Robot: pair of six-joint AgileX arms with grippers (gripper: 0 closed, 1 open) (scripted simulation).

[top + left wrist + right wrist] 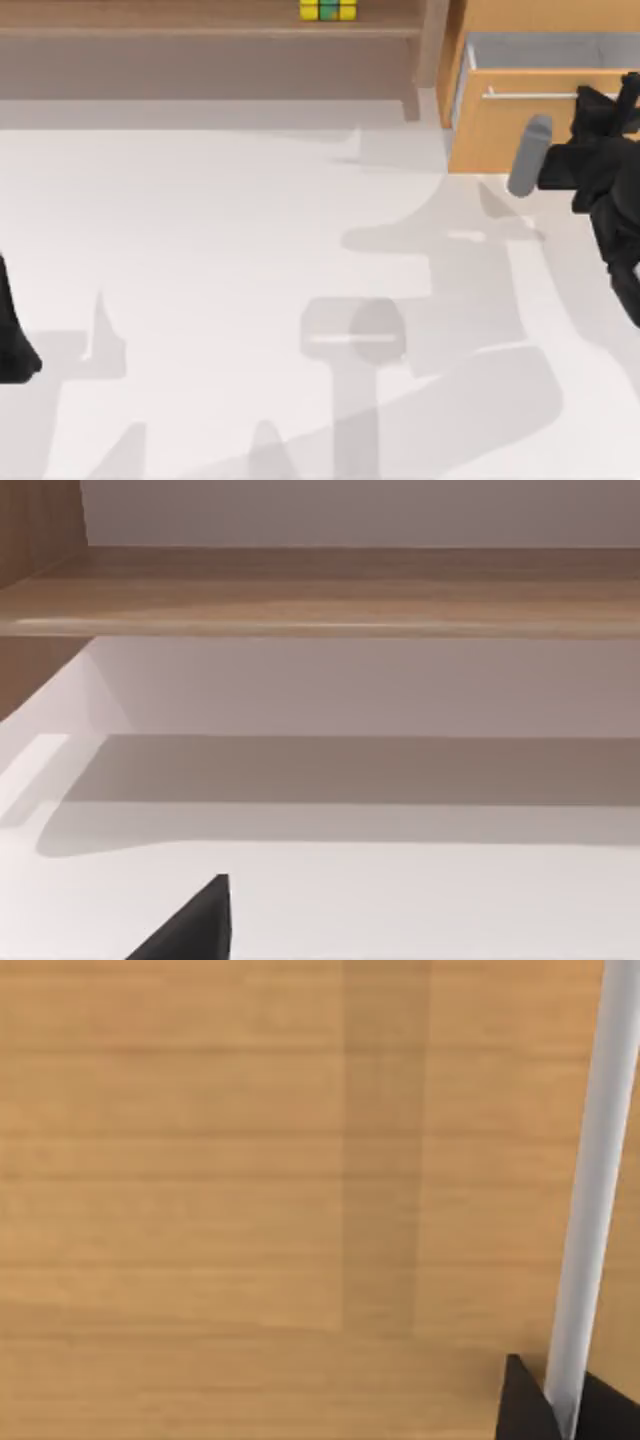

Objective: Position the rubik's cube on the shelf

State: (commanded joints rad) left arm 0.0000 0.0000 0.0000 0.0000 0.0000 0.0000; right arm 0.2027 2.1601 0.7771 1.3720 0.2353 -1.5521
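The rubik's cube (327, 9), yellow and green, rests on the shelf (200, 25) at the table's far side, left of the upright side panel (432, 50). Nothing touches it. My right gripper (612, 96) is at the far right against the front of the pulled-out drawer (520, 135). In the right wrist view its two black fingertips (520, 1405) sit tight on either side of the metal bar handle (595, 1160), so my right gripper (565, 1405) is shut on it. My left arm (14, 335) is parked at the table's near left edge, with one dark fingertip (195, 925) over the white table.
The orange-tan drawer cabinet (500, 15) stands at the far right, and its open drawer shows a grey inside (540, 50). White tabletop (250, 250) spreads between the arms. Seen from the left wrist, the shelf board (320, 605) runs across above the table.
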